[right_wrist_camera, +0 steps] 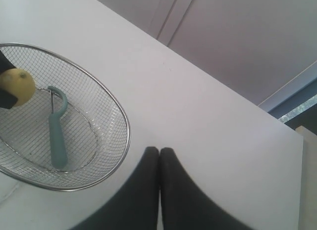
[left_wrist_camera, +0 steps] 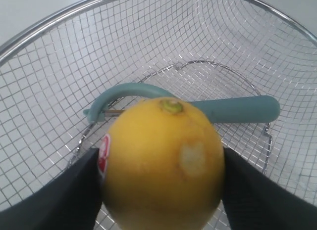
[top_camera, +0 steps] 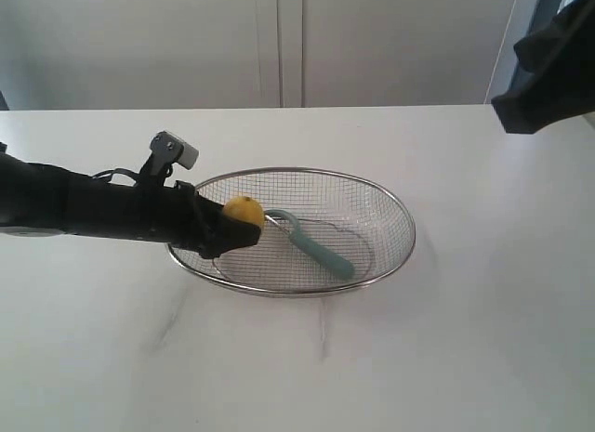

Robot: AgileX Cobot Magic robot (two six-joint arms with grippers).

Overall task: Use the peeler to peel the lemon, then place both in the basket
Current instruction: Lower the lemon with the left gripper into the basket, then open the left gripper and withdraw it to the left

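Observation:
My left gripper [top_camera: 237,229] is shut on the yellow lemon [top_camera: 244,212] and holds it over the left side of the wire basket [top_camera: 390,255]. In the left wrist view the lemon [left_wrist_camera: 163,163] fills the gap between both black fingers [left_wrist_camera: 59,195], its red-and-white sticker at one side and a pale peeled patch on its skin. The teal peeler [top_camera: 316,246] lies on the basket floor, head toward the lemon; it also shows as the peeler [left_wrist_camera: 218,110] behind the fruit. My right gripper [right_wrist_camera: 159,152] is shut and empty, raised above the table to the right of the basket [right_wrist_camera: 121,156].
The white table [top_camera: 465,339] carries only the basket. A pale wall with cabinet seams [top_camera: 290,42] runs behind it. The right arm's dark body [top_camera: 548,70] hangs at the upper right corner.

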